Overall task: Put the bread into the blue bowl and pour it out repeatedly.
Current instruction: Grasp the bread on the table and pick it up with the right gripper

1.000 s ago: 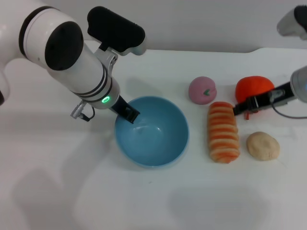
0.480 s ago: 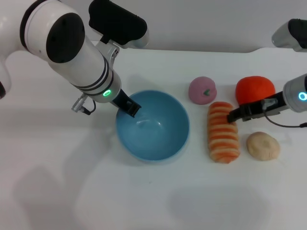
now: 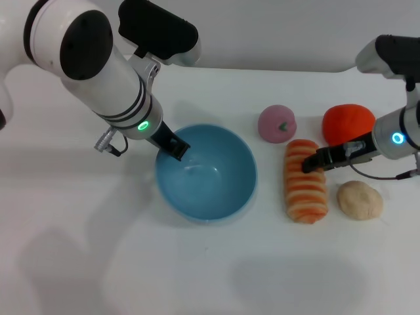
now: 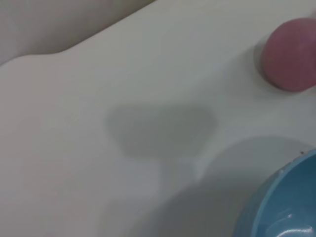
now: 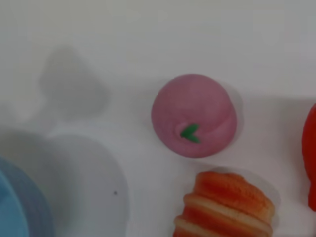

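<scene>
Head view | left claw (image 3: 176, 148) clamped on blue bowl (image 3: 216, 197) rim, steadying it | right claw (image 3: 312, 163) over bread (image 3: 305, 189), readying a grasp; jaw state unclear

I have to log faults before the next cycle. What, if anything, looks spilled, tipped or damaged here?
Nothing stands out. The blue bowl sits upright and empty, held at its rim by the left gripper. The bread lies whole on the table beside it, with the right gripper over it.
</scene>
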Tool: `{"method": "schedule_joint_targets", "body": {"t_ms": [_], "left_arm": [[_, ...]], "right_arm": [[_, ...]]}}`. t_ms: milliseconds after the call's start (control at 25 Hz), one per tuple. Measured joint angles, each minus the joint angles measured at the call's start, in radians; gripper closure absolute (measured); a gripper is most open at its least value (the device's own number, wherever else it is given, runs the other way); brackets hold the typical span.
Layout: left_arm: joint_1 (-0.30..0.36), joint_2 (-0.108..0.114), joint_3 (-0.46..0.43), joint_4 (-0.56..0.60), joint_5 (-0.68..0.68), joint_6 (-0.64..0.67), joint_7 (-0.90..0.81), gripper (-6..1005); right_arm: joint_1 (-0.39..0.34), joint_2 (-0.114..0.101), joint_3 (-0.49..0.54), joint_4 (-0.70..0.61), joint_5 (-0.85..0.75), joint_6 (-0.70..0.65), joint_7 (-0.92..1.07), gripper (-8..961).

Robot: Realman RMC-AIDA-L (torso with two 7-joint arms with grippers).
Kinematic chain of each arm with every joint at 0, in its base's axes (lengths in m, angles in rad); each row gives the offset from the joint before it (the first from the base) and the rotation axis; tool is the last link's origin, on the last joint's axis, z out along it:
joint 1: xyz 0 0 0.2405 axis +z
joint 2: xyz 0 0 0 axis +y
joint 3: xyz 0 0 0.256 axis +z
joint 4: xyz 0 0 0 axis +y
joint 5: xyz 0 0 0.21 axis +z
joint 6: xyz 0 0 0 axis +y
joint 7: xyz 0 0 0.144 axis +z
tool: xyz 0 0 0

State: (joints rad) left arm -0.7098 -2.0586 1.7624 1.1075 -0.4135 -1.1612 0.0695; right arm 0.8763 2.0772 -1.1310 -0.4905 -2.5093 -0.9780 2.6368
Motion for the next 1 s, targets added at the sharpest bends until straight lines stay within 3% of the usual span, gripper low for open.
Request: {"method": "schedule_joint_targets", "body": {"t_ms": [400, 1000], "left_arm": [[-0.010, 0.000, -0.006, 0.000, 0.003, 0.000, 0.015, 999], [-0.010, 0.000, -0.006, 0.000, -0.005, -0.004, 0.024, 1000]], "right_arm": [[0.015, 0.006, -0.006, 0.102, 0.007, 0.130, -0.006, 483], [-0.007, 0.005, -0.065, 0.087, 0.056, 0.178, -0.022, 517]]}}
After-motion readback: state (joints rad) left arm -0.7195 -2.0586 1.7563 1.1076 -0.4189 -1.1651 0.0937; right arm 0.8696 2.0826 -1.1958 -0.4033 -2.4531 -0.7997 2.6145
